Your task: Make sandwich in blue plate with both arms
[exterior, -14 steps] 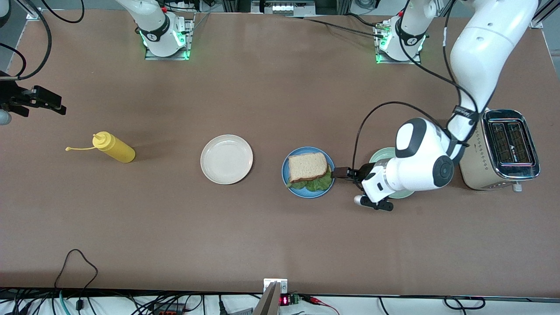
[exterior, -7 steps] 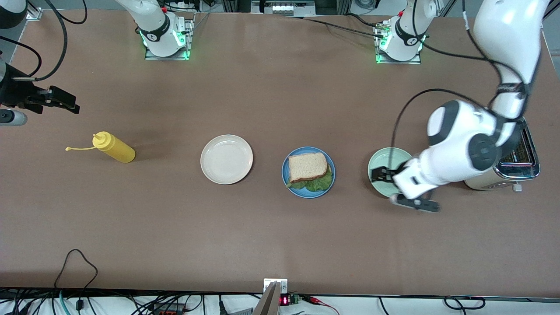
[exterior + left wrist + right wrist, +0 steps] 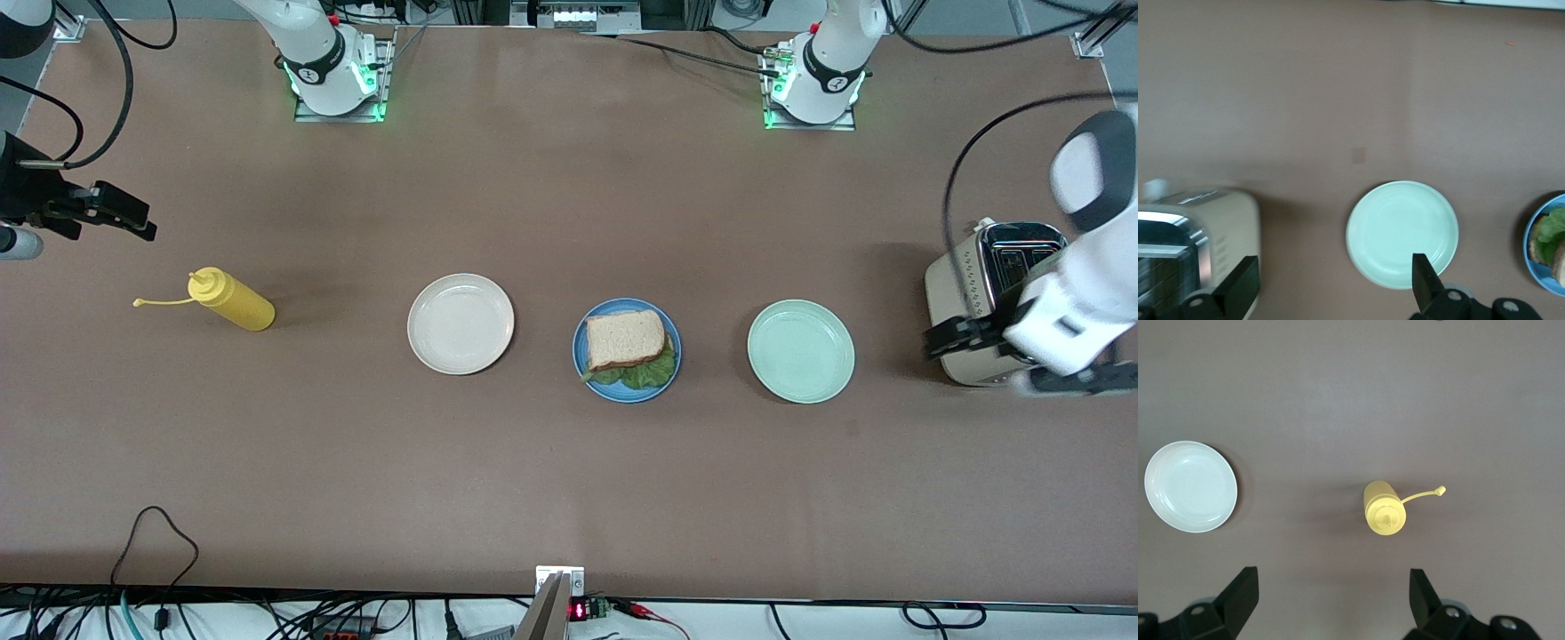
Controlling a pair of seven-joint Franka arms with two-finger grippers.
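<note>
No brand or lettering can be read on anything here. The left hand (image 3: 933,340) hangs over the cream, chrome-topped toaster (image 3: 987,276), fingers spread and holding nothing. Toward the right arm's end from it lie the matte mint-green plate (image 3: 801,351), then the glossy round blue plate (image 3: 667,331), carrying the sandwich (image 3: 626,339): a pale, brown-crusted square slice over ruffled lettuce. The right hand (image 3: 133,220) waits spread and empty, over bare brown table (image 3: 569,480) near the yellow squeeze bottle (image 3: 233,300); the cream-white plate (image 3: 460,323) sits well apart.
</note>
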